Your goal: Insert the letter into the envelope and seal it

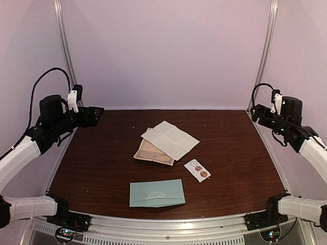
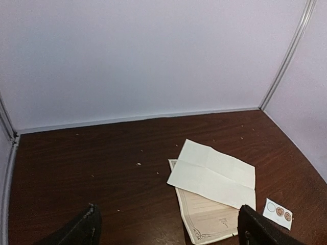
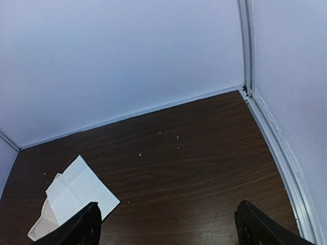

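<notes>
- The dark wood bench point(image 1: 92, 168) fills my overhead view, closed in by pale walls point(image 1: 163, 51) on three sides.
- My left arm point(image 1: 23, 153) is raised at the bench's far left corner. Its jaws are spread wide, one finger point(image 2: 76, 232) in each bottom corner of the wrist view, with nothing between them.
- My right arm point(image 1: 311, 150) is raised at the far right corner. Its jaws are also wide and hold nothing, and they are over bare wood.
- A creased white sheet point(image 1: 170, 139) lies flat near mid-bench, turned diagonally.
- A cream sheet with a scrolled border point(image 1: 150, 153) lies under it, and its near left part shows.
- The envelope point(image 1: 157, 193) is pale teal. It lies flat at the near edge, about midway between the arm bases. It is apart from both sheets and neither arm touches it.
- A small white sticker strip point(image 1: 197, 170) lies just right of the cream sheet, and two of its round stickers are brown.
- A few pale crumbs point(image 2: 138, 164) dot the far half of the bench.
</notes>
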`<state>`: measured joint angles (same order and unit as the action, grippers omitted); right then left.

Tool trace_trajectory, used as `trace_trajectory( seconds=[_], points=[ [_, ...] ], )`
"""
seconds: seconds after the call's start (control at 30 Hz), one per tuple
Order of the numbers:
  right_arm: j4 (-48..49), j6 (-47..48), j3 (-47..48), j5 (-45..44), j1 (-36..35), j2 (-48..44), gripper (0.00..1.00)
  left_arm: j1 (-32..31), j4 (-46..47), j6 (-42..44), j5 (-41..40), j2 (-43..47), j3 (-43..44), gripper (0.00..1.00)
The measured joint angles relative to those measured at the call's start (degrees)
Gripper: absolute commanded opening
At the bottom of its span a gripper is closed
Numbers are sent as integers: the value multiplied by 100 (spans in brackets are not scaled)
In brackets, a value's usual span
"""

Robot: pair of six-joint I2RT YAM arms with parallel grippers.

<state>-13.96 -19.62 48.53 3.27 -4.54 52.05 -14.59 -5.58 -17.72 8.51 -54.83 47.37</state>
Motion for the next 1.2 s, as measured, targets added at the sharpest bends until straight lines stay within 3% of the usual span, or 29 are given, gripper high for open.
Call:
trace_trajectory(
  seconds=[0.27, 0.43, 0.6, 0.7, 0.87, 1.07, 1.2],
  points=[
    [251, -457, -839, 728, -1530, 415, 93, -1425, 264, -907, 479, -1694, -87, 91],
    [785, -789, -1106, 817, -2059, 619, 93, -1609, 1510, -2164, 623, -1707, -1375, 88],
    [1064, -828, -1106, 728, -2245, 756, 94, -1639, 2197, -3261, 555, -1757, -2380, 79],
    [1145, -831, -1106, 658, -2264, 772, 94, -1650, 2717, -3731, 566, -1873, -2570, 68],
    [1222, -887, -1106, 566, -2273, 748, 94, -1655, 3560, -4216, 688, -2428, -2608, 51],
    [1215, -890, -1106, 476, -2273, 608, 95, -1655, 3917, -4415, 833, -3235, -2374, 46],
    [1202, -887, -1106, 407, -2273, 492, 95, -1657, 4063, -4457, 850, -3591, -2111, 37]
  ],
)
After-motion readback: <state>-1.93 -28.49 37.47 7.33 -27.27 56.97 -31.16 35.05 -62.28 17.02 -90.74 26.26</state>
